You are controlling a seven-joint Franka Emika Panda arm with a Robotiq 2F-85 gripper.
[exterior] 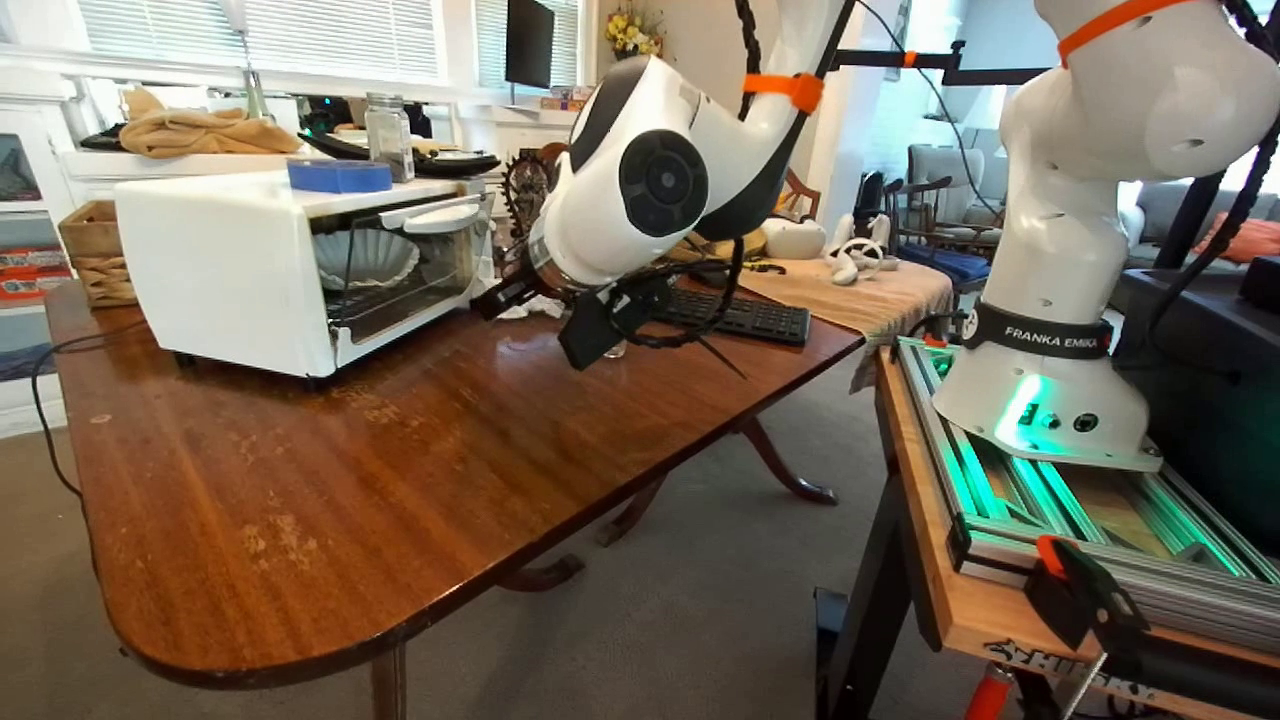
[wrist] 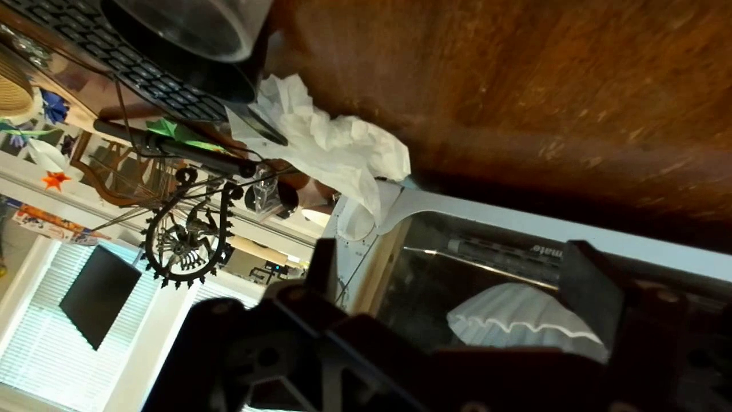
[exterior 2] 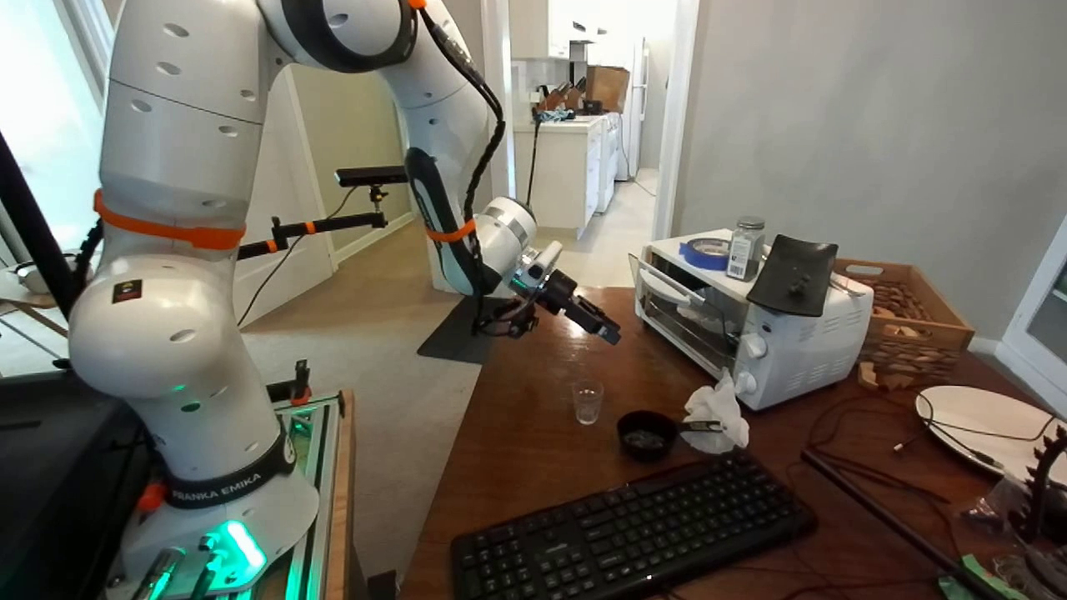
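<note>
The gripper (wrist: 452, 252) has its 2 fingers wide apart, and nothing is held between them. It hangs above the wooden table (exterior: 400, 480), with the white toaster oven (exterior: 220, 270) near and ahead of its fingertips; I can see no touch between them. Of the work, I judge that only the placing of the tool before the oven front is done. No hold is taken on anything, so all gripping is left. The glass door (exterior: 415, 270) seems a little ajar, its top leaning outward, although the exact angle is difficult to tell.

Farther ahead of the tool, inside the oven, there is a white fluted bowl (wrist: 514, 312); the door and its handle (exterior 2: 671, 287) stand in the way to it. Beside the tool and lower, on the table, are 1 clear cup (exterior 2: 588, 404), 1 black bowl (exterior 2: 643, 455), crumpled paper (exterior 2: 718, 415) and, farther from the tool, the keyboard (exterior 2: 633, 542). Past the tool, on the oven's top, rest blue tape (exterior 2: 704, 260), a glass jar (exterior 2: 744, 250) and 1 black tray (exterior 2: 792, 258).
</note>
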